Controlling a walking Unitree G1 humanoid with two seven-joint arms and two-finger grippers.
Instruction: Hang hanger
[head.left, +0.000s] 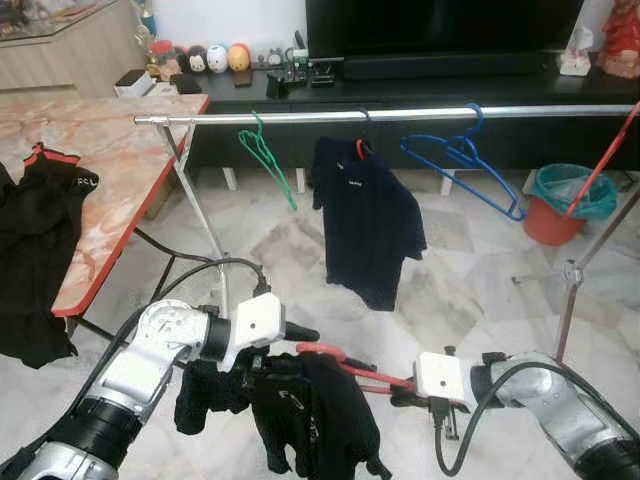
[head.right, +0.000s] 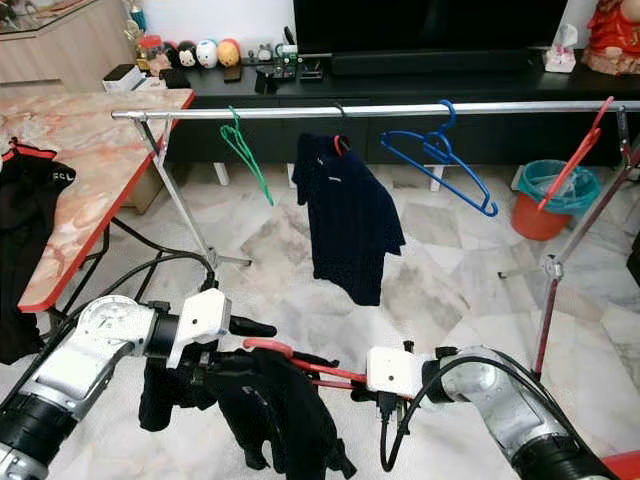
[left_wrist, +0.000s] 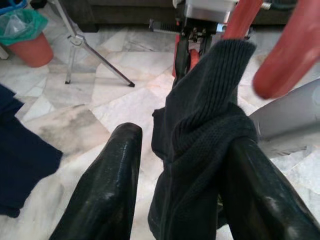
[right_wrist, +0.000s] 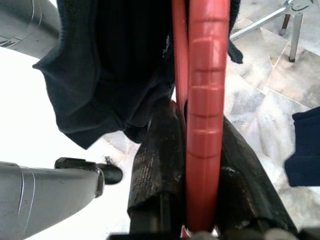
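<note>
A red hanger (head.left: 345, 364) carrying a black garment (head.left: 310, 410) is held low over the floor between my two arms. My right gripper (head.left: 400, 386) is shut on the hanger's red bar (right_wrist: 202, 100), which runs between its fingers. On the garment's other side, my left gripper (head.left: 287, 348) has its fingers spread, and a fold of the black cloth (left_wrist: 200, 150) lies between them against one finger. The silver clothes rail (head.left: 400, 115) runs across ahead, above both grippers.
On the rail hang a green hanger (head.left: 268, 155), a navy shirt (head.left: 368, 220), a blue hanger (head.left: 465, 165) and a red hanger (head.left: 600, 165). A marble table (head.left: 110, 160) with black clothing (head.left: 35, 250) stands at left. An orange bin (head.left: 565, 200) sits at right.
</note>
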